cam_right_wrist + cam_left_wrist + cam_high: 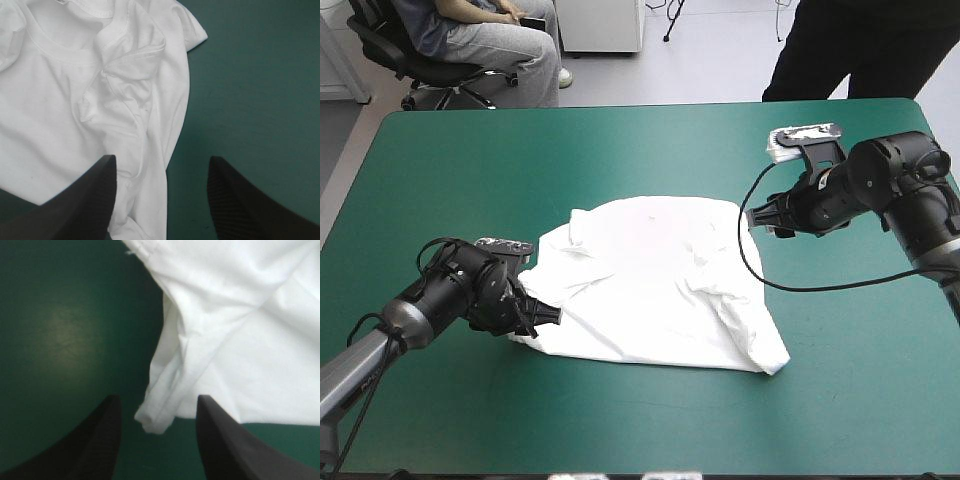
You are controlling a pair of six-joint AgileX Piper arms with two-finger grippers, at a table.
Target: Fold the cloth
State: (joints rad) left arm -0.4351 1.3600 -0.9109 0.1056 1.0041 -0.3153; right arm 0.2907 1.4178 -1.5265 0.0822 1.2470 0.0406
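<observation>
Left end effector (pixel 157 400) open, T-shirt (pixel 660 280) corner between my fingers (pixel 100 440); right end effector (pixel 162 159) open over its opposite edge.

L arm (pixel 380 340) comes in low from the near-left, wrist bent, L gripper (pixel 548 314) pointing almost straight down w/ black fingers (pixel 100 440) standing well apart. R arm (pixel 920 200) reaches from the far-right, elbow raised, R gripper (pixel 760 215) aimed mostly down & slightly inward, its fingers (pixel 240 200) also spread wide.
</observation>
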